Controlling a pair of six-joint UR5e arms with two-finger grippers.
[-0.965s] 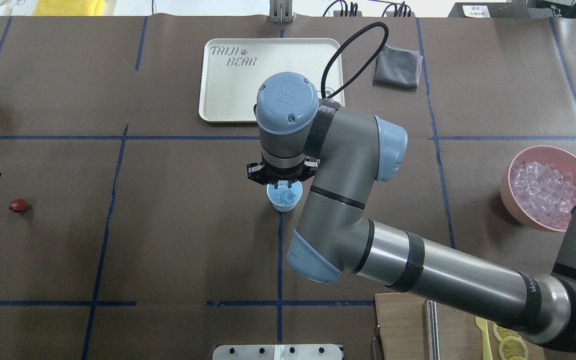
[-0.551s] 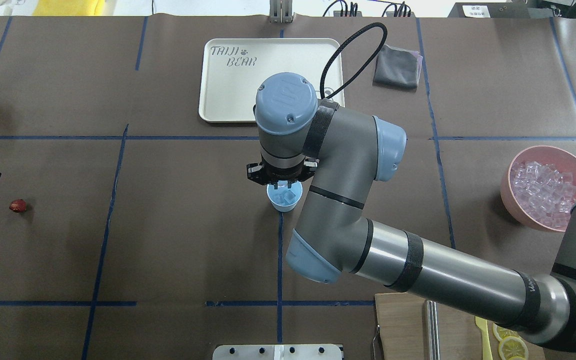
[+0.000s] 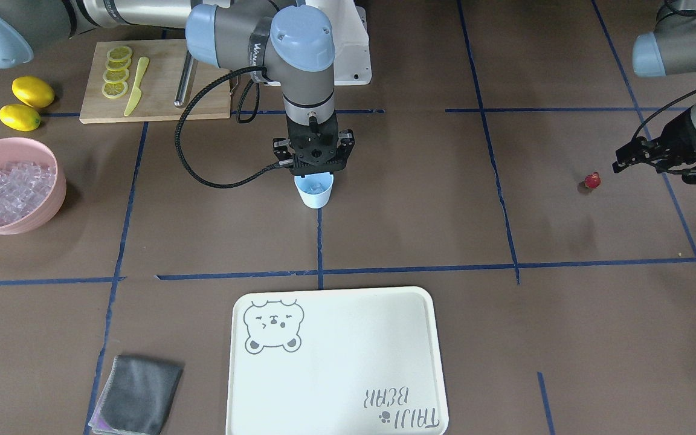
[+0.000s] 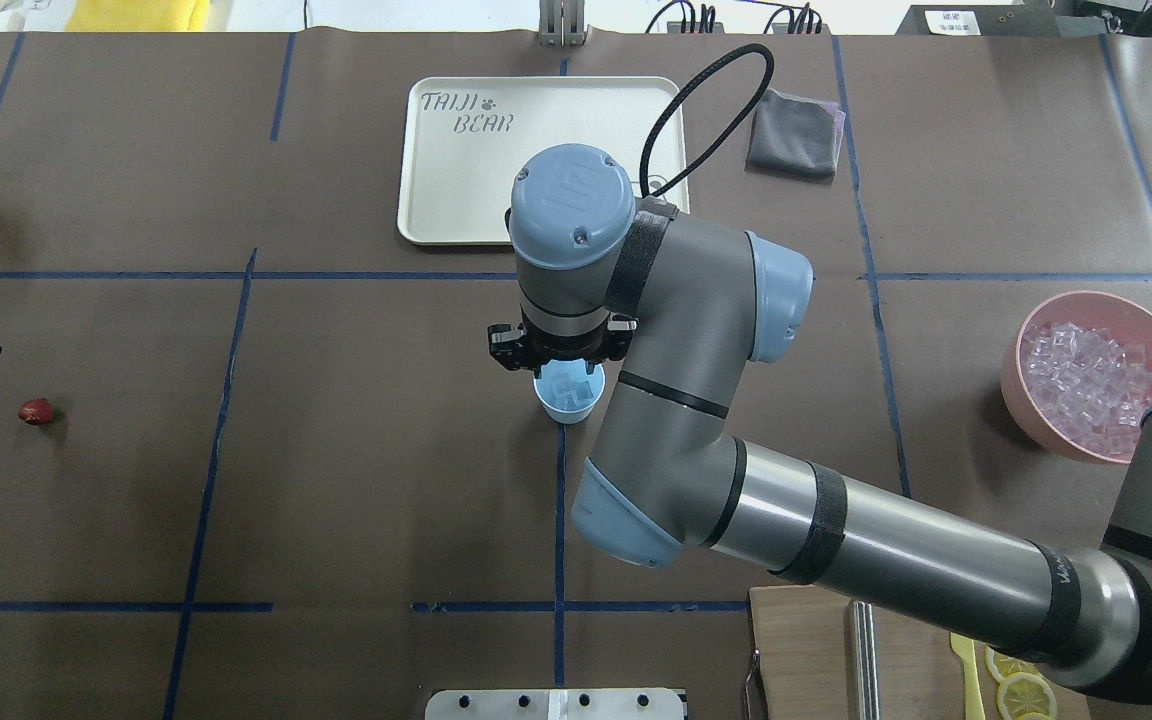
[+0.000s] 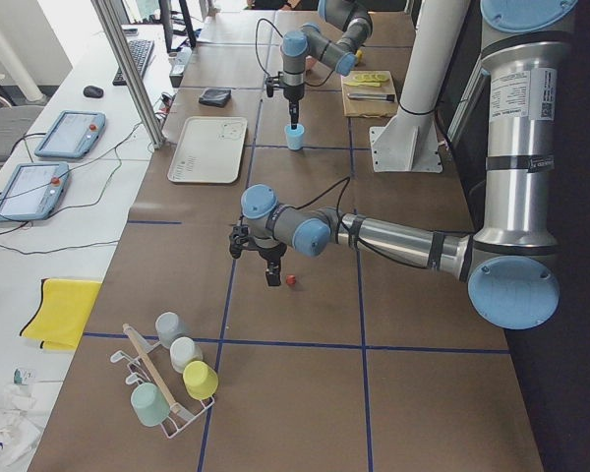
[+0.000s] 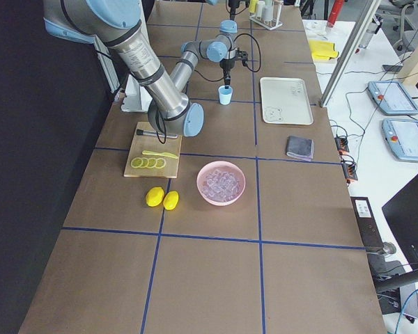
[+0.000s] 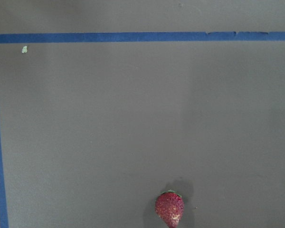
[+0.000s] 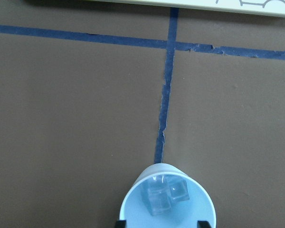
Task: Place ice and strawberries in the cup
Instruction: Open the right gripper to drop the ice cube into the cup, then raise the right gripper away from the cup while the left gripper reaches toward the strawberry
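1. Since a moment ago the right pincer [image 3: 313, 164] has opened wider, and its tips are out of the cup's mouth.
2. Its two fingers [image 8: 201, 223] are wide apart, one on each side of the cup [image 4: 568, 397], and they hold nothing.
3. It hangs right over the little blue cup, which stands upright on the table [image 4: 336, 450] on a blue tape line [image 8: 164, 104].
4. Two clear ice cubes [image 8: 162, 195] lie inside the cup.
5. The strawberry [image 3: 592, 180] is not in the cup. It lies on the table well apart from it, over on the robot's left.
6. The left pincer [image 3: 623, 160] floats near the strawberry and does not touch it. Its fingers are apart.
7. A pink bowl [image 3: 19, 228] heaped with ice [image 3: 6, 193] sits far off on the robot's right, near two yellow lemons [image 3: 32, 91].
8. A white tray [image 3: 348, 362] with a bear on it lies past the cup, away from the robot, and a grey cloth [image 3: 136, 396] lies beside the tray.
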